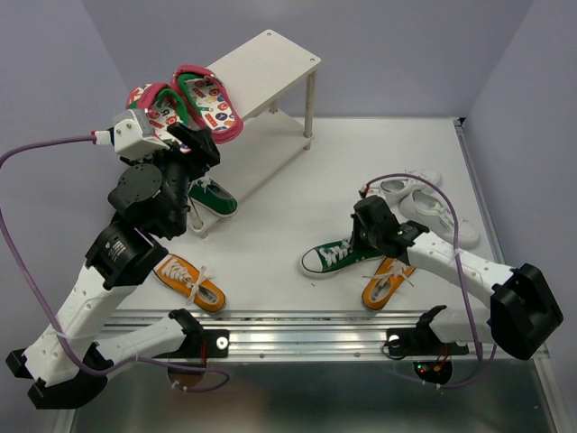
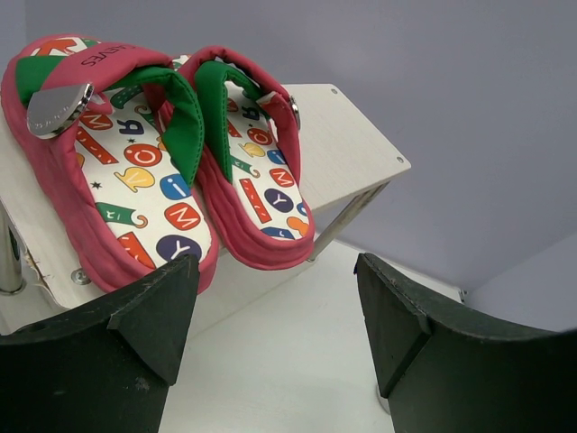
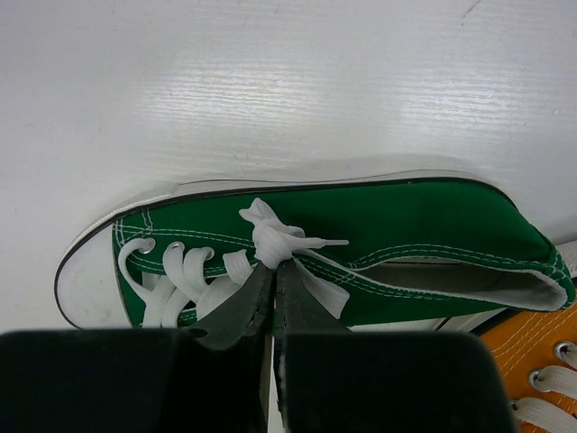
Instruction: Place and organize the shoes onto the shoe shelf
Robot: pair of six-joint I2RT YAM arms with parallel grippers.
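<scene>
The cream-white shoe shelf (image 1: 270, 56) stands at the back. The pink-red flip-flops (image 1: 194, 101) lie side by side on the left end of its top board and take up the upper left of the left wrist view (image 2: 180, 153). My left gripper (image 1: 191, 142) (image 2: 275, 298) is open and empty, just in front of their heels. One green sneaker (image 1: 214, 197) sits on the lower tier. My right gripper (image 1: 365, 236) (image 3: 275, 275) is shut on the lace knot of the other green sneaker (image 1: 338, 257) (image 3: 361, 234), which rests on the table.
An orange sneaker (image 1: 189, 282) lies on the table near my left arm. The other orange sneaker (image 1: 388, 281) (image 3: 532, 370) lies right beside the held green one. The white sneakers (image 1: 424, 203) sit at the right behind my right arm. The shelf's right half is bare.
</scene>
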